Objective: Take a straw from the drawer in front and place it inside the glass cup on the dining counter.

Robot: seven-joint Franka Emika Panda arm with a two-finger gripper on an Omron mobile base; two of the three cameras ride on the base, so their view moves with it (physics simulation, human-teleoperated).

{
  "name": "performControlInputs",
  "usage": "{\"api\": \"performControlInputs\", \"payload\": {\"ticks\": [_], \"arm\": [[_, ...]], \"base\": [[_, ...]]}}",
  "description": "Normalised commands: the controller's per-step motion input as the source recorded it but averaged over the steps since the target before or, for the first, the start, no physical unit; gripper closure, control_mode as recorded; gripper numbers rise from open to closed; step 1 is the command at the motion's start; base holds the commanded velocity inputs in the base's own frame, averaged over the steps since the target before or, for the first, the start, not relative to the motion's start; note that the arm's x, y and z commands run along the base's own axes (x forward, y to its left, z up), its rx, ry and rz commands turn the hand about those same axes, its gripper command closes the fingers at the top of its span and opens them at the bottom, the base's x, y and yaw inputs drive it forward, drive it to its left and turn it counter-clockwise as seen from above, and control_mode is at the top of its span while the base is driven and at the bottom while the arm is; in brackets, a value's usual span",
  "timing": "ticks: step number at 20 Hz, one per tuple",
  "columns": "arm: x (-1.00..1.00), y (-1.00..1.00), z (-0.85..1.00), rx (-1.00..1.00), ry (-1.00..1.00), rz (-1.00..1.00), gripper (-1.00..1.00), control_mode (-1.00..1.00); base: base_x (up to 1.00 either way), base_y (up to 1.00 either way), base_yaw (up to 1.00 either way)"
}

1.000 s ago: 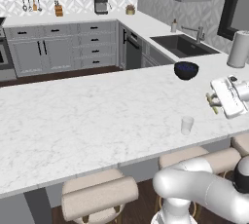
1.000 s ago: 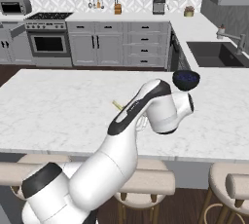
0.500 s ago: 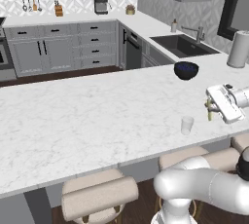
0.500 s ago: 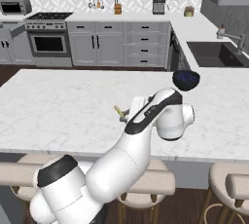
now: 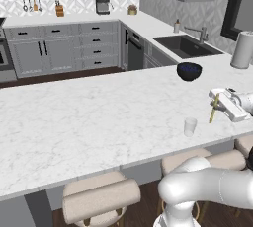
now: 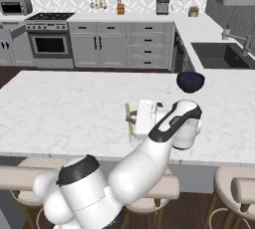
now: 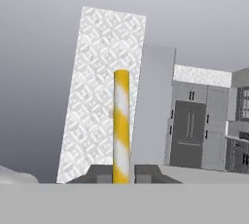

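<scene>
1. Dining counter [image 5: 89,117]: long white marble slab w/ faint grey veins, beige stools along its near edge. Carries the cup and a dark blue bowl [image 5: 189,71] toward its far right corner.
2. Step in hand, as I judge it: carry phase. Straw is out of the drawer and over the counter, not yet in the cup. Insertion is what's left.
3. Gripper [image 5: 220,106]: pinching the straw, fingers pressed onto its lower part in the hand view. It hovers above the counter's right end, off to the right of the cup.
4. Glass cup [image 5: 190,126]: small clear tapered tumbler, upright, near the counter's front edge toward the right end, well apart from the bowl.
5. Straw [image 5: 214,108]: thin yellow stick; in the hand view [image 7: 121,125] it shows yellow w/ pale diagonal stripes. Roughly upright, slightly tilted, held clear of the surface. Probably gripped near its middle, but the left base view is too small to be sure.
6. Next move calls for: shift left until the straw's lower end is over the cup mouth, keep it near vertical, lower in, then release. Narrow mouth, so alignment matters.
</scene>
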Motion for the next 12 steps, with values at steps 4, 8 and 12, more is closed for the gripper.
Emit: {"api": "performControlInputs", "payload": {"ticks": [4, 8, 12], "arm": [[0.08, -0.15, -0.05, 0.03, 0.13, 0.12, 1.00, -1.00], [0.19, -0.04, -0.17, 0.00, 0.02, 0.11, 1.00, -1.00], [0.28, 0.00, -0.08, 0.00, -0.01, 0.08, 1.00, -1.00]], "base": [[0.00, 0.00, 0.00], [0.00, 0.00, 0.00], [0.00, 0.00, 0.00]]}}
